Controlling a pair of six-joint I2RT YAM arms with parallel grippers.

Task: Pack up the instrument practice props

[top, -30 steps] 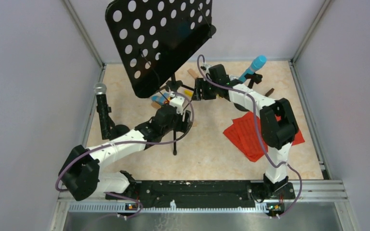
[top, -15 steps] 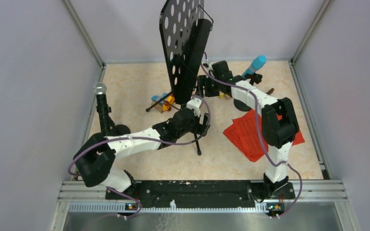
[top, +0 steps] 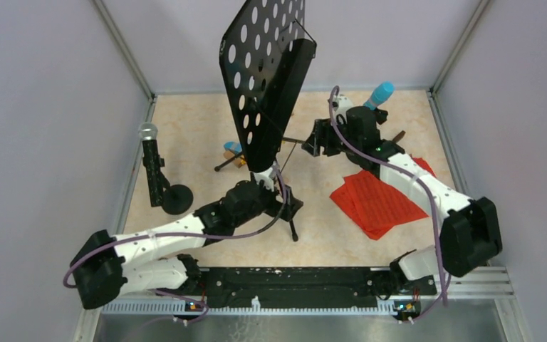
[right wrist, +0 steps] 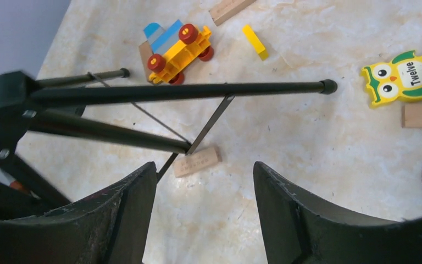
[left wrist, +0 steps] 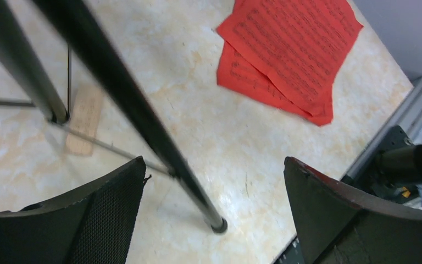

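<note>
The black hole-punched music desk (top: 263,78) has swung round. A second ago its face lay broad to the top camera, then it went edge-on, and now it stands half turned and tilted at the table's centre. The right gripper (right wrist: 203,181) has drawn back to 1 o'clock of the tripod foot, jaws wide and empty. The left gripper (left wrist: 214,176) reaches in from 8 o'clock, also wide, with one thin black tripod leg (left wrist: 143,121) passing between its jaws unclamped. With neither arm gripping the stand, folding it seems not yet begun. The red cloths lie at 3 o'clock.
</note>
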